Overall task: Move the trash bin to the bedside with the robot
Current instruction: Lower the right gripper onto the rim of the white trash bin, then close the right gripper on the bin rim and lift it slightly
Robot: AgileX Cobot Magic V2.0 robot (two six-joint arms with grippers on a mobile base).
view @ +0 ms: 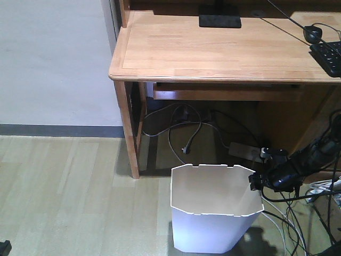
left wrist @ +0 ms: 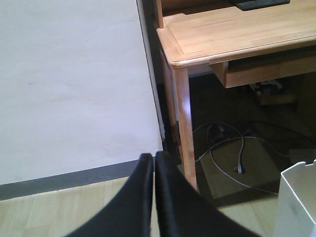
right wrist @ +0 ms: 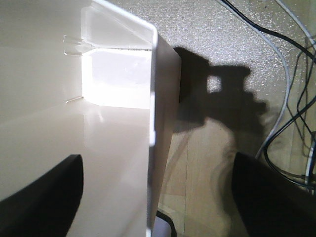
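The white trash bin stands on the floor in front of the wooden desk, cream inside. Its corner shows at the lower right of the left wrist view. My right gripper is open at the bin's right rim. In the right wrist view the jaws straddle the bin wall, one finger inside the bin and one outside, both apart from the wall. My left gripper is shut and empty, held in the air towards the wall left of the desk. The bed is out of view.
A wooden desk with a keyboard tray stands right behind the bin. Its left leg is near the bin. Loose cords and a power strip lie under the desk. More cables lie right of the bin. A grey wall is at left.
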